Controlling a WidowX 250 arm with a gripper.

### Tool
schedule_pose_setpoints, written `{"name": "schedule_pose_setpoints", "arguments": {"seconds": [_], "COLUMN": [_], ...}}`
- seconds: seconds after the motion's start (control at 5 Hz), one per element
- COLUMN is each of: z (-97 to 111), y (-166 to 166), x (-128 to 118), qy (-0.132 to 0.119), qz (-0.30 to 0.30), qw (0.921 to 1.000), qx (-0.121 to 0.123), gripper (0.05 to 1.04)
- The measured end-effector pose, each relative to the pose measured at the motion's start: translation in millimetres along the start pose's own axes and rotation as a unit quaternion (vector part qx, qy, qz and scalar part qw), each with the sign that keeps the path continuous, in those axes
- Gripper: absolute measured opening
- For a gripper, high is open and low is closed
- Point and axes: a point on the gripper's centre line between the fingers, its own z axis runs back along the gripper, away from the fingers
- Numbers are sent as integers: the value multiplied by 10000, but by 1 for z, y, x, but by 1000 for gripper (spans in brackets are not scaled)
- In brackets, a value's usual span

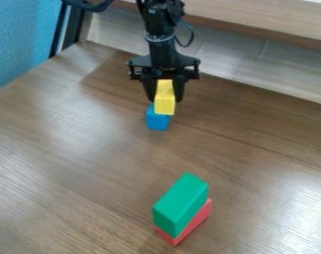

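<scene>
End effector (166,96) gripping yellow block (165,105) over blue block (158,122), near the table's (90,163) far edge; centred, level alignment before gentle release should favour stability.

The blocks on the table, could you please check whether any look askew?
Yes, the green one looks askew. The green block sits on the red block without visible tipping. The end effector holds the yellow block over the blue block; I cannot tell whether those two touch.

The black arm (162,49) hung above the yellow block (164,105), its gripper (165,99) pointing down, fingers (180,91) closed against the block's opposite sides.
</scene>
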Motion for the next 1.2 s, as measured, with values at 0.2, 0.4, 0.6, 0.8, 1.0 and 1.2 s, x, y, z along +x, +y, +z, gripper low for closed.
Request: {"name": "schedule_pose_setpoints", "arguments": {"seconds": [0.2, 0.4, 0.6, 0.8, 1.0, 1.2], "z": [10, 32, 35, 36, 32, 29], "y": [2, 5, 16, 28, 49, 65], "x": [-12, -33, -66, -97, -121, -137], "qy": [36, 37, 251, 366, 509, 541], "qz": [-77, -359, -749, -1155, -1238, -1302], "qw": [9999, 9991, 9967, 9925, 9909, 9898], "qx": [-57, -202, -173, -135, -134, -208], "gripper": [575, 575, 575, 575, 574, 575]}}
